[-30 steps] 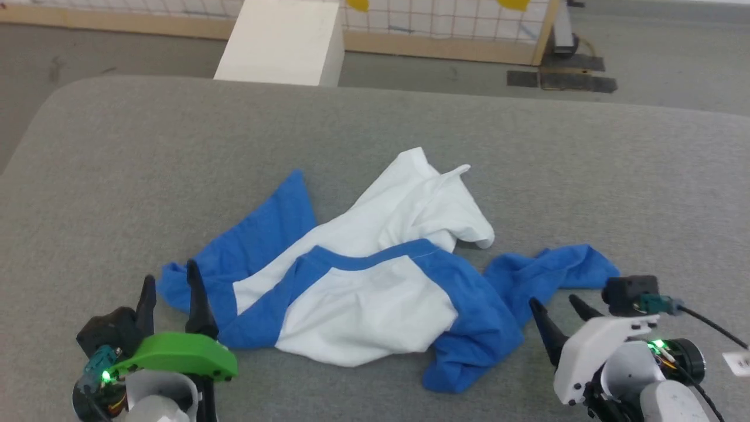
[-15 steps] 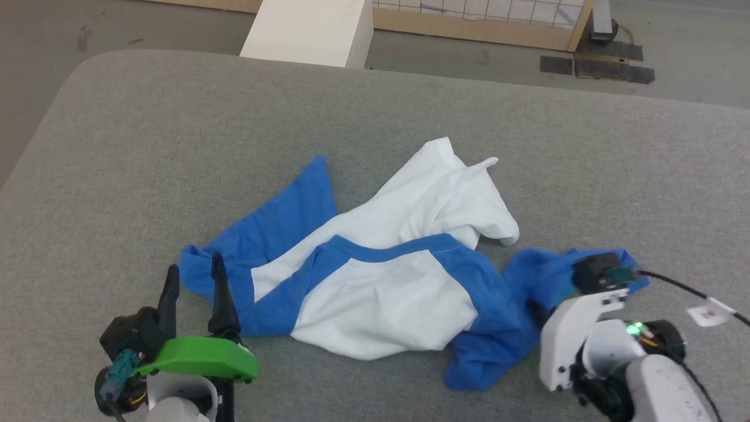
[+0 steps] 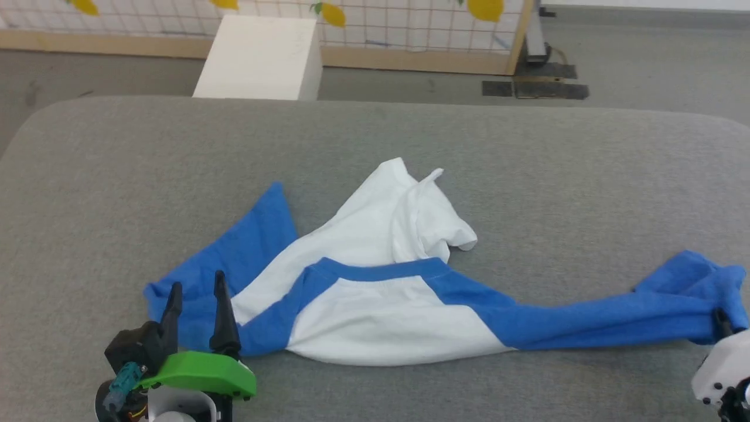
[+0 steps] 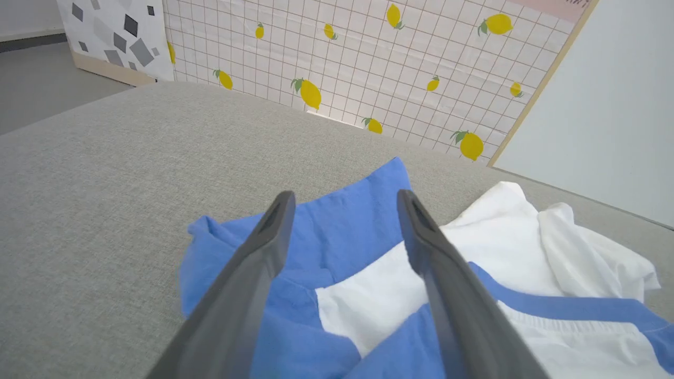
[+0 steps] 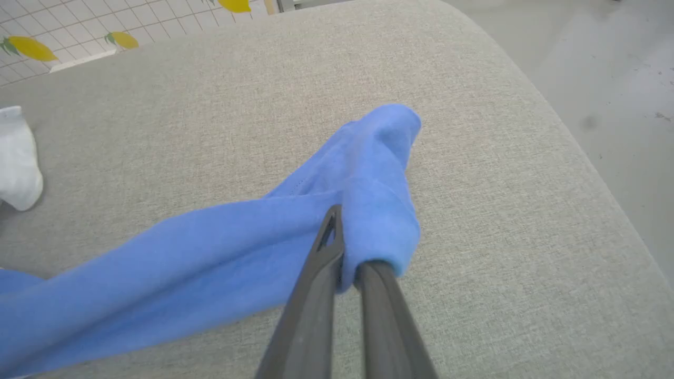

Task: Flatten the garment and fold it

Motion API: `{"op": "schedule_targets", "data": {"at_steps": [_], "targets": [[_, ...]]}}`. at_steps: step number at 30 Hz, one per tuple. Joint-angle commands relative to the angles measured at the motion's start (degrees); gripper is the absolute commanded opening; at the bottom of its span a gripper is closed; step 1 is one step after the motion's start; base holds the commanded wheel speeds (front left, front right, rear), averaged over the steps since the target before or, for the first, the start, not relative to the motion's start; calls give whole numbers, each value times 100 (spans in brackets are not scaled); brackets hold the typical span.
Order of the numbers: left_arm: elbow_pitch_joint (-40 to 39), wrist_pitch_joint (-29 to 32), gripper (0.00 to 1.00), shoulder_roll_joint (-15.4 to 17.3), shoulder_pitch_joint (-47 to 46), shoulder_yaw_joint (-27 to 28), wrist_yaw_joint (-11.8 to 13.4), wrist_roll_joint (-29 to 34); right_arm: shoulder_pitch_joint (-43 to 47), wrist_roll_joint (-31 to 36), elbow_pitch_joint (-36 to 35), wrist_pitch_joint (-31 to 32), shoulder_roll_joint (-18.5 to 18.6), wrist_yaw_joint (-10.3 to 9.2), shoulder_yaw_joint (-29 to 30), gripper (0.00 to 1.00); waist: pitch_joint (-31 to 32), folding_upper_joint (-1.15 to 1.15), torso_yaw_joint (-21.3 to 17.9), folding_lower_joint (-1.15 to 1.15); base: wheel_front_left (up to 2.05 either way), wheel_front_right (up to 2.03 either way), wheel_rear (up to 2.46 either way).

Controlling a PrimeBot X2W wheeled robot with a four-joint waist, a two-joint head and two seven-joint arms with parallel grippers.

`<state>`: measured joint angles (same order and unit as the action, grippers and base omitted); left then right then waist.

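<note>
Head view: left gripper, fingers spread and empty, hovers over the garment's left blue end near the cushion's front edge. Body lies crumpled at front centre. Right gripper, open a second ago, now pinches the other sleeve, drawn straight toward the right edge: flattening has begun. Rightward room is nearly spent; far half free.

readable text: none made out in any view
shirt: no lettering can be read on the folds that show
wall panel: dark marks at the top edge are cut off by the frame and cannot be read
</note>
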<state>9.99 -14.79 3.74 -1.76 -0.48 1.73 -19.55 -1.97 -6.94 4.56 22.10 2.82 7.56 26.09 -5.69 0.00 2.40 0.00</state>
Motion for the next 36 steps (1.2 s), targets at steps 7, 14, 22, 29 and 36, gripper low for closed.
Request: {"op": "schedule_targets", "data": {"at_steps": [7,14,22,29,36], "targets": [[282,145,100,17,-71,-361,-343,202,149,-569,497,-198,6,-8,-261,100,146,0,-394,0,0,0,0],[533,1362,100,201,-574,-978,-477,553,737,-927,16,-507,6,-8,-980,100,111,0,-461,0,0,0,0],[818,3065,100,336,-1050,-1047,-126,643,1044,-838,-885,-580,6,-8,-1566,100,52,0,-686,0,0,0,0],[849,4132,69,455,-1176,-997,95,579,1008,-875,-1267,-470,6,-8,-1796,100,-50,0,-782,0,0,0,0],[530,3979,0,464,-1107,-1075,-279,325,965,-912,-1379,-468,6,-8,-1874,100,-90,0,-718,0,0,0,0]]}}
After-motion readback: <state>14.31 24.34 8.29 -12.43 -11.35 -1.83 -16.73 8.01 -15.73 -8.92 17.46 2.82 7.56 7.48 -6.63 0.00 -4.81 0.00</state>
